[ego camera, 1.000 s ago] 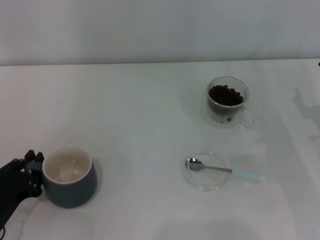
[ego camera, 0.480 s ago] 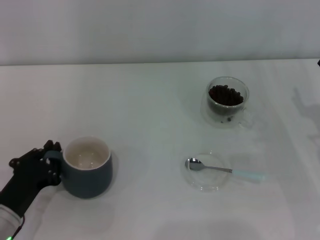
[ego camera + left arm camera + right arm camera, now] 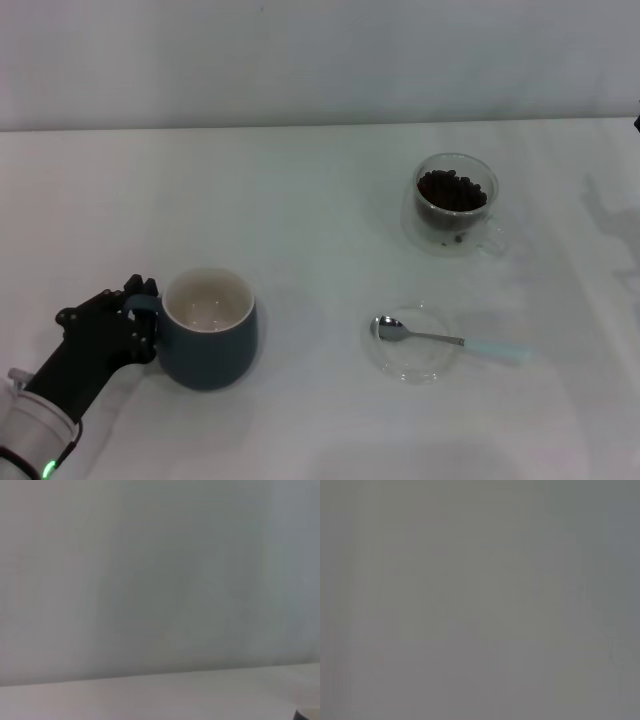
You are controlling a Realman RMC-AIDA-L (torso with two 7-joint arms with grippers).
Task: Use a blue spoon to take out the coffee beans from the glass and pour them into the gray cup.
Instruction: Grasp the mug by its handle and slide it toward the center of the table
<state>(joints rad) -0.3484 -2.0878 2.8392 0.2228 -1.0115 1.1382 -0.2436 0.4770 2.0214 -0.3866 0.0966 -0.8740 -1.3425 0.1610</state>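
Note:
The gray cup (image 3: 209, 330) stands on the white table at the front left, its cream inside empty. My left gripper (image 3: 133, 312) is shut on the cup's handle. The blue spoon (image 3: 450, 342) lies with its silver bowl on a flat clear glass saucer (image 3: 410, 345) at the front right, its pale blue handle pointing right. The glass (image 3: 456, 203) stands behind it, holding a heap of dark coffee beans (image 3: 452, 189). My right gripper is out of view; only a dark tip shows at the right edge (image 3: 637, 124).
The white table (image 3: 300, 210) runs back to a pale wall. Open surface lies between the cup and the saucer. The left wrist view shows only wall and table edge; the right wrist view shows plain grey.
My left gripper has slid the gray cup to the right across the table, toward the saucer. The spoon, saucer and glass have not moved.

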